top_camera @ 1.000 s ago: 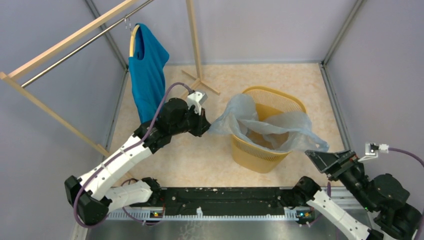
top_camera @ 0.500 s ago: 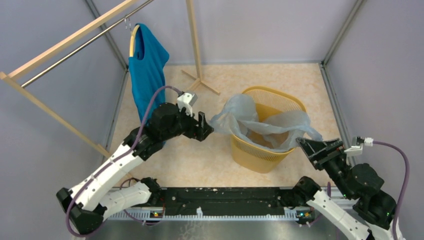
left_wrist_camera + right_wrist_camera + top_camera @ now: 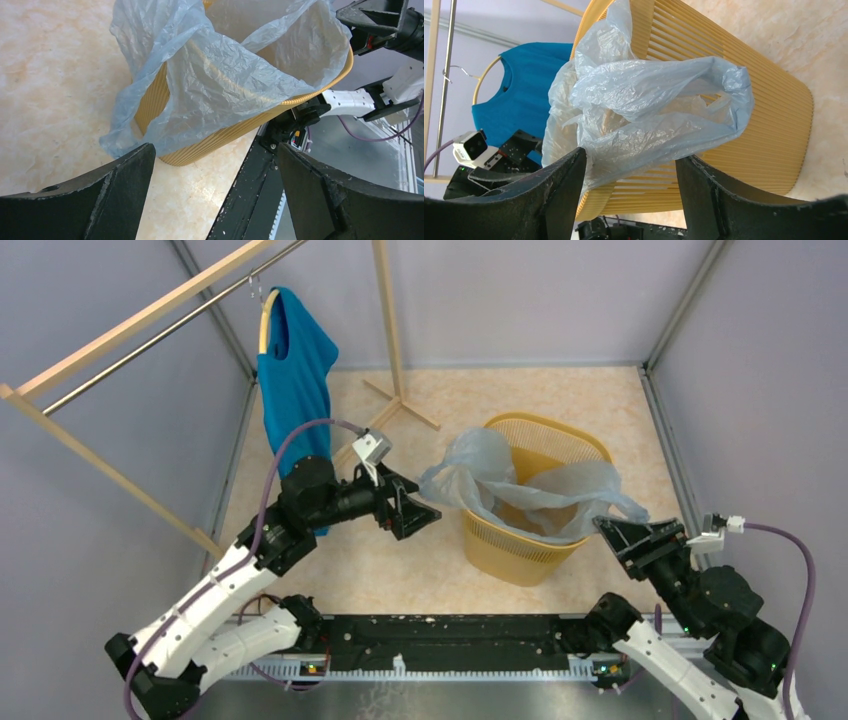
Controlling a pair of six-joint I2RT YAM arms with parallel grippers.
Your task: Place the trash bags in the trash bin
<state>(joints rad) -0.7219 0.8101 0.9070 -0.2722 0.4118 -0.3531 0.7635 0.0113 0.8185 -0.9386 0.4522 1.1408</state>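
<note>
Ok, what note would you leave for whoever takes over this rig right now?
Left end effector: open, empty, beside the left flap of the trash bag.
Right end effector: open, at the bag's right end, no grip visible.
Bag lies draped over the rim of the trash bin, middle sagging inside, both ends hanging outside.
Done: bag partly in. Left: tuck both ends inside.
</note>
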